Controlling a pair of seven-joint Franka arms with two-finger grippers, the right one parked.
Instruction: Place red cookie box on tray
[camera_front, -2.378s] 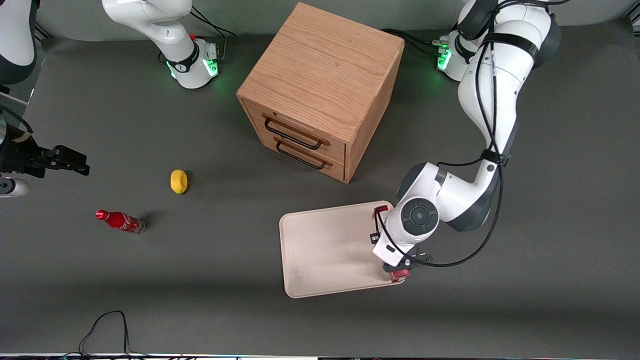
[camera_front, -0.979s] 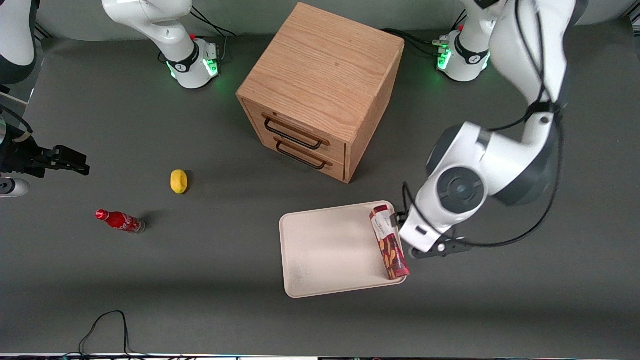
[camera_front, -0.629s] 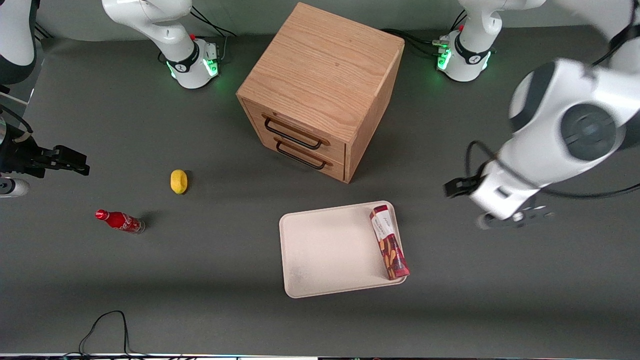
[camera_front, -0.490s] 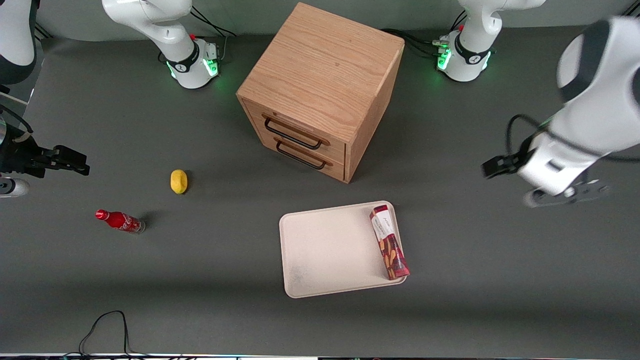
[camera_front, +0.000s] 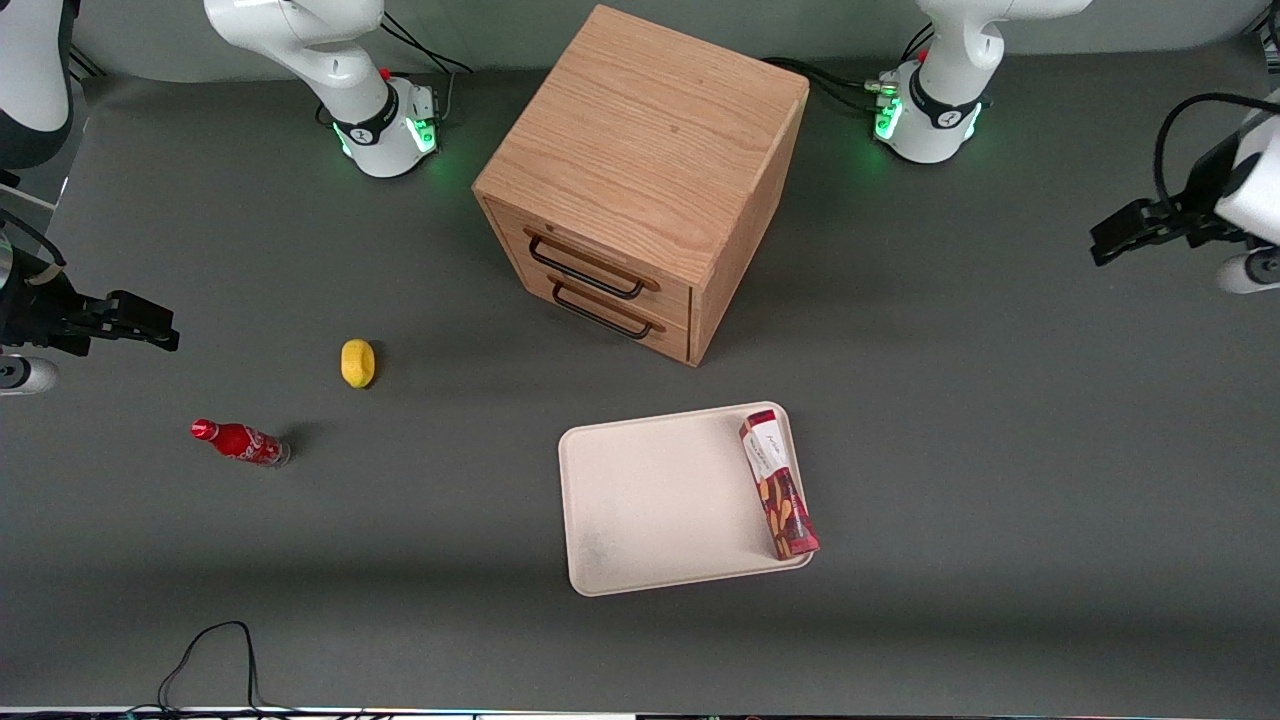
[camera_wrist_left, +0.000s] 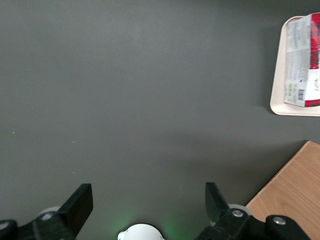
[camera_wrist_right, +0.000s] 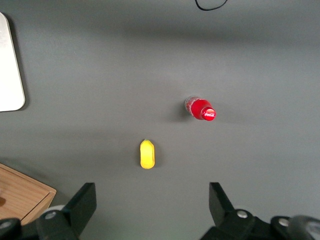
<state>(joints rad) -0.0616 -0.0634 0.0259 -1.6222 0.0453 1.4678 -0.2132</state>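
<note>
Both jaws spread wide and empty, gripper (camera_wrist_left: 145, 205) raised well apart from red cookie box (camera_front: 779, 487) on tray (camera_front: 650, 500)

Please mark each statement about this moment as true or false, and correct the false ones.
1. The red cookie box lies on the tray. True.
2. The gripper is shut on the box. False: it is open, holding nothing, high above bare table toward the working arm's end.
3. The box lies in the middle of the tray. False: it lies along one short edge.
4. Both drawers of the wooden cabinet are closed. True.
5. The yellow object is on the tray. False: it sits on the table near the red soda bottle.
</note>
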